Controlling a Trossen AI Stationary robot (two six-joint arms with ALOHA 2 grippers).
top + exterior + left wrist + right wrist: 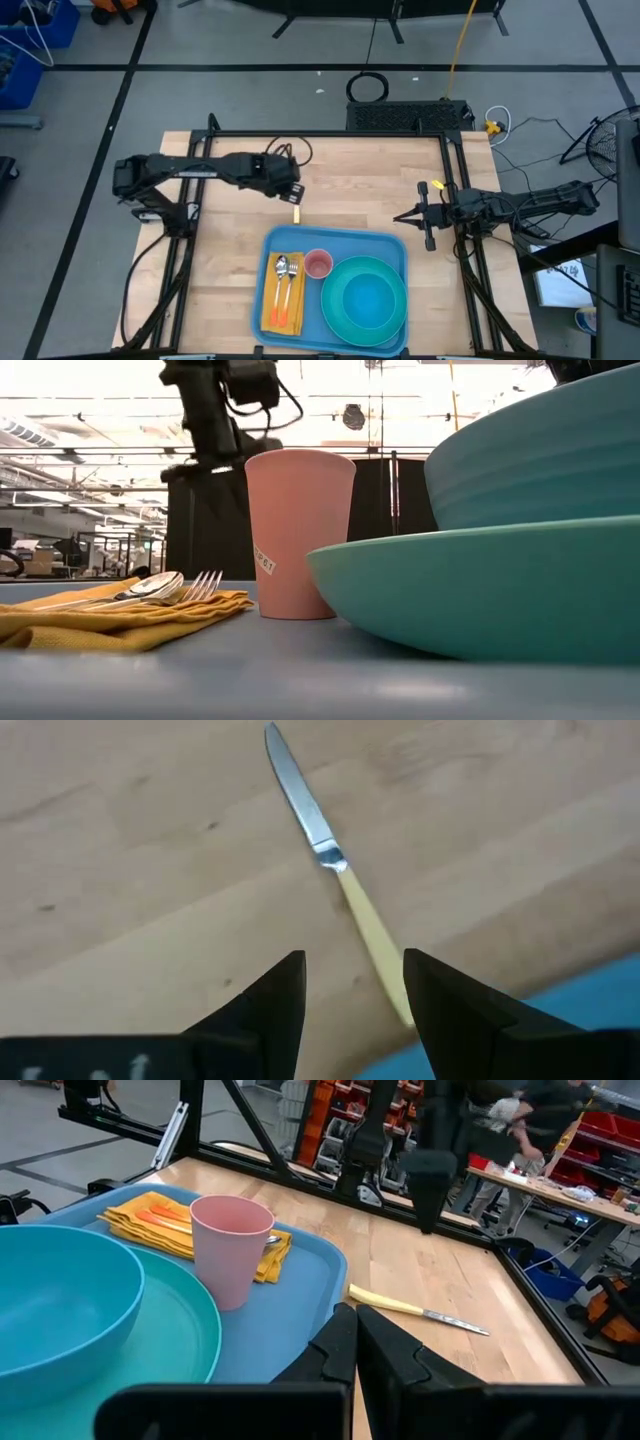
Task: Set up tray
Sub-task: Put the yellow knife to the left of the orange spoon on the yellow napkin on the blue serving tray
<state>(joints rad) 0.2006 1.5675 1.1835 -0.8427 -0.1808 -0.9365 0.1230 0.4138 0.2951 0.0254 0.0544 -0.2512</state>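
Observation:
The blue tray lies at the table's near side. On it are a yellow-orange napkin carrying a spoon and fork, a pink cup, and a teal bowl inside a teal plate. A knife with a cream handle lies flat on the wood just beyond the tray's far edge. My left gripper is open above the knife's handle end and does not touch it. My right gripper is shut, hovering off the tray's far right corner.
The table's black frame rails run along its far, left and right sides. Bare wood lies between the tray and the far rail. In the right wrist view, a person stands at a bench beyond the table.

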